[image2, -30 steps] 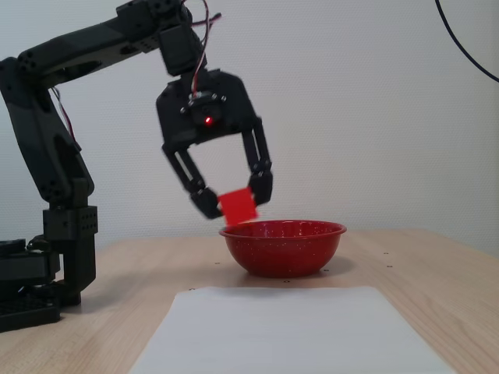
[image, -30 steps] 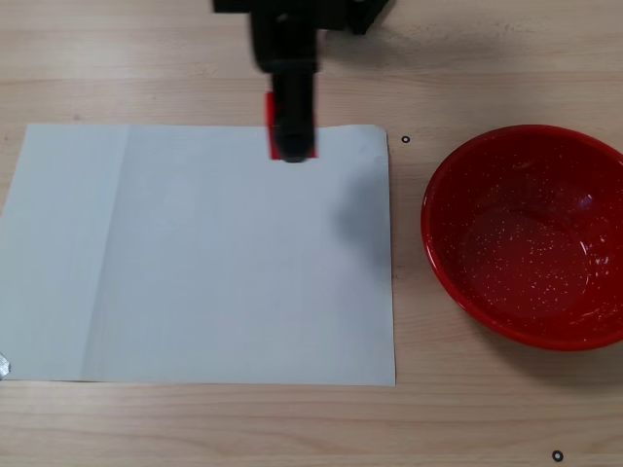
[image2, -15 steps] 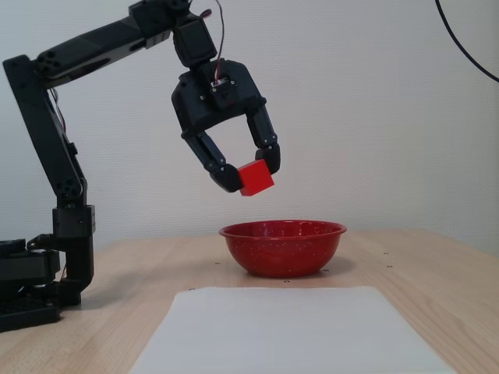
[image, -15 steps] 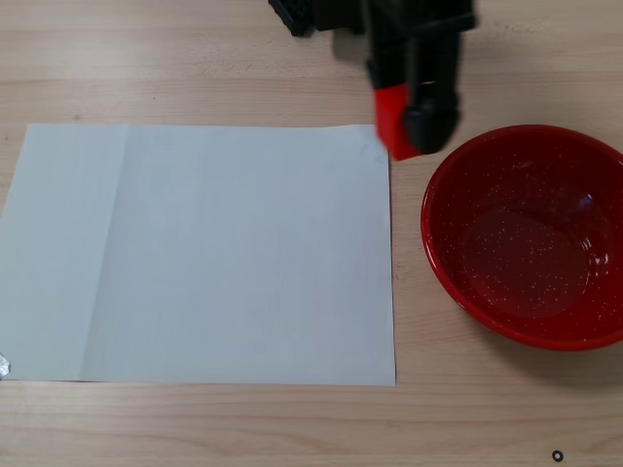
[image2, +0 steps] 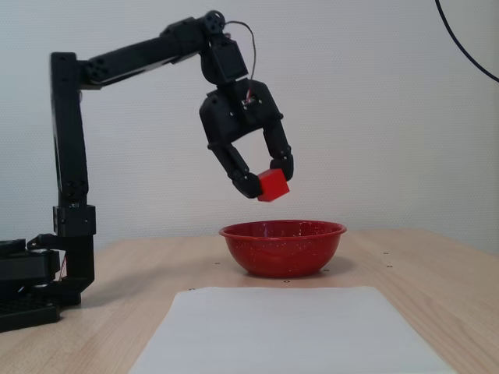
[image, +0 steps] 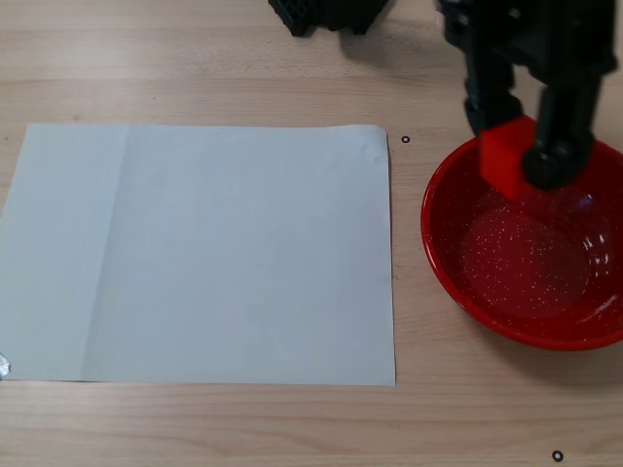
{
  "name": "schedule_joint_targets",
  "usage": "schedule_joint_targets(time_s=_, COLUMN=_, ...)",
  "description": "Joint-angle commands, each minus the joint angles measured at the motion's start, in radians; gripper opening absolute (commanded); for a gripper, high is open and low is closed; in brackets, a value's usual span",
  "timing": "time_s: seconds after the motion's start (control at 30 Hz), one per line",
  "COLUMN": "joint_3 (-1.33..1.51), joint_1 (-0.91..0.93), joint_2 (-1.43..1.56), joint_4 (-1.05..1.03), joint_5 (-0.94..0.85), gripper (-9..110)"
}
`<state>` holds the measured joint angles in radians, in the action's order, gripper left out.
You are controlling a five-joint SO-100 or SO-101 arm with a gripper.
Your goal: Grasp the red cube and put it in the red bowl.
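From the fixed view looking down, I see the red bowl (image: pixel 527 238) at the right side of the wooden table (image: pixel 195 58), its right rim cut off by the frame edge. Nothing lies on its speckled inside. The red cube (image: pixel 505 159) overlaps the bowl's far rim in this view, clamped between the 2 black fingers of the gripper (image: pixel 521 161). A white sheet of paper (image: pixel 200 253) lies flat to the left of the bowl, apart from it, with a strip of bare wood between them. The arm's upper part is cut off by the top edge.

From the fixed view at table height, I see the gripper (image2: pixel 267 185) pinching the cube (image2: pixel 273 185) on 2 sides, the cube tilted and hanging in the air, clear of the bowl (image2: pixel 282 247) and over its left half. Open air lies between cube and rim. The bowl's inside is hidden behind its wall here. The arm (image2: pixel 132 58) reaches over from its base at the left, and the paper (image2: pixel 288 331) lies in the foreground.
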<state>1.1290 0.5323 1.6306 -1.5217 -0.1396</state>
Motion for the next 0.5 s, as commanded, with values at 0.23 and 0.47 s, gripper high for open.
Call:
schedule_joint_targets(time_s=0.23, joint_3=-0.253, joint_1=0.064, joint_2=-0.167, joint_4=0.049, joint_5=-0.008, gripper=0)
schedule_joint_targets(time_s=0.47, joint_3=-0.341, joint_1=0.072, joint_2=-0.296, joint_4=0.058, joint_5=0.002, gripper=0)
